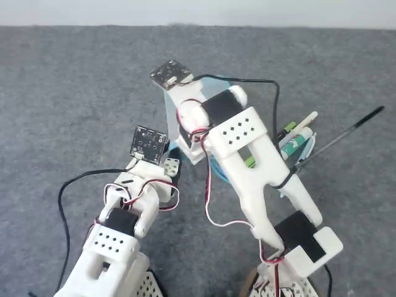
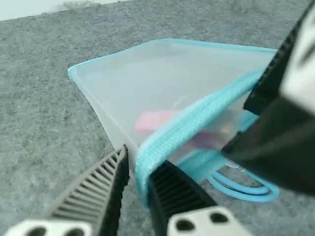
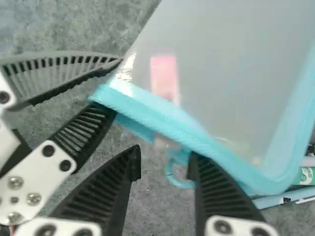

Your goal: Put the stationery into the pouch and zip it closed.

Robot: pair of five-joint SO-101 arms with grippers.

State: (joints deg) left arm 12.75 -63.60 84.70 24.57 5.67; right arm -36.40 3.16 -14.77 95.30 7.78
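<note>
Left hand (image 2: 140,169) pinching the blue zipper edge (image 2: 187,125) at one corner of the translucent pouch (image 2: 162,78). The pouch sits between the two hands, over the grey surface (image 1: 74,80). Right hand (image 3: 165,162) spread, its fingers standing either side of the blue pull loop (image 3: 177,174) at the zipper end. A pink block (image 3: 163,73) shows through the pouch wall, inside. A cluster of pens (image 1: 298,137) lies outside the pouch on the surface, just beside the right arm.

Robot lab bench, grey felt mat (image 1: 62,93), two wired arms (image 1: 247,142), pale wall (image 1: 198,12)
</note>
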